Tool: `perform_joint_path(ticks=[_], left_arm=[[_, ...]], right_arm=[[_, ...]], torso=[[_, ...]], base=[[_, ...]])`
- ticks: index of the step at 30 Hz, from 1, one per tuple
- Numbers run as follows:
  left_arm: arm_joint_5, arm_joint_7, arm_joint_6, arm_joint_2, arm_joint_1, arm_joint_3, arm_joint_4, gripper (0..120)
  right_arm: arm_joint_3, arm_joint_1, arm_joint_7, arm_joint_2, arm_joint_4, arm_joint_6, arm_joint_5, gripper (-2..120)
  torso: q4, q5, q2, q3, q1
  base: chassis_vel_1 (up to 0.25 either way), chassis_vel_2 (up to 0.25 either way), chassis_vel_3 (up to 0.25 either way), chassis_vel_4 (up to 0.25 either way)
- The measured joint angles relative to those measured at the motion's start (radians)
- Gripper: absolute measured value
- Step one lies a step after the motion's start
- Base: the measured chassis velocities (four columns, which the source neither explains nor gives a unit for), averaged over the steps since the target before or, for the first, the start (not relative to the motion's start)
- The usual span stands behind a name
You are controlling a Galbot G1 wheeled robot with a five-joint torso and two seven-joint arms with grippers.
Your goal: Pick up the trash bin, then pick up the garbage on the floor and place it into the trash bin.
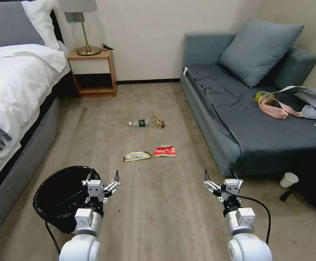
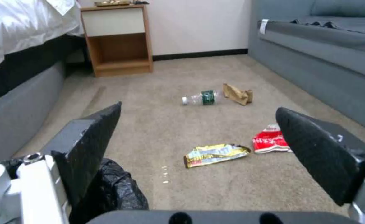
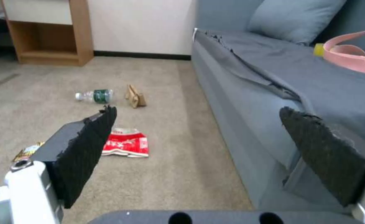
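Observation:
The trash bin (image 1: 61, 197), lined with a crinkly black bag (image 2: 112, 189), stands on the carpet at lower left. My left gripper (image 1: 102, 175) (image 2: 198, 109) hangs open just right of its rim, holding nothing. The garbage lies farther ahead: a clear bottle with a green label (image 1: 139, 123) (image 2: 201, 97), a tan cardboard piece (image 1: 158, 121) (image 3: 135, 96), a yellow-silver wrapper (image 1: 137, 156) (image 2: 215, 154) and a red-and-white wrapper (image 1: 164, 150) (image 3: 126, 143). Over bare carpet beside the sofa front, my right gripper (image 1: 219, 174) (image 3: 197, 109) is open and empty.
A bed (image 1: 12, 79) runs along the left and a grey sofa (image 1: 245, 119) with a pillow and a pink-strapped bag along the right. A wooden nightstand (image 1: 92, 72) with a lamp stands at the back wall. A paper cup (image 1: 288, 179) sits on the floor at the sofa's near end.

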Motion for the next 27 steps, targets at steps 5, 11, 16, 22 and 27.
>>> perform_joint_path(ticks=[5, 11, 16, 22, 27], left_arm=[[-0.017, 0.002, -0.044, -0.005, 0.022, -0.009, 0.005, 100], [-0.089, 0.008, -0.194, -0.021, 0.092, -0.035, 0.015, 100], [-0.1, -0.005, -0.169, -0.012, 0.095, -0.041, -0.035, 100], [-0.109, -0.042, -0.054, 0.015, 0.106, -0.064, -0.146, 100], [-0.131, -0.09, 0.092, 0.044, 0.096, -0.162, -0.196, 100]], right_arm=[[0.012, -0.007, -0.008, -0.004, 0.0, 0.003, 0.01, 100], [0.194, -0.136, -0.126, -0.07, -0.006, 0.078, 0.149, 100], [0.29, -0.2, -0.198, -0.117, 0.015, 0.123, 0.233, 100], [0.299, -0.204, -0.207, -0.142, 0.033, 0.123, 0.255, 100], [0.303, -0.204, -0.208, -0.154, 0.039, 0.12, 0.27, 100]], torso=[[-0.0001, 0.0003, 0.0, 0.0, 0.0], [-0.0001, 0.0002, 0.0, 0.0, 0.0], [-0.0002, 0.0004, 0.0, 0.0, 0.0], [0.0, -0.0001, 0.0, 0.0, 0.0], [0.0, -0.0001, 0.0, 0.0, 0.0]], base=[[0.0, 0.0, 0.0, 0.0], [0.0, 0.0, 0.0, 0.0], [0.0, 0.0, 0.0, 0.0], [0.0, 0.0, 0.0, 0.0], [0.0, 0.0, 0.0, 0.0]])
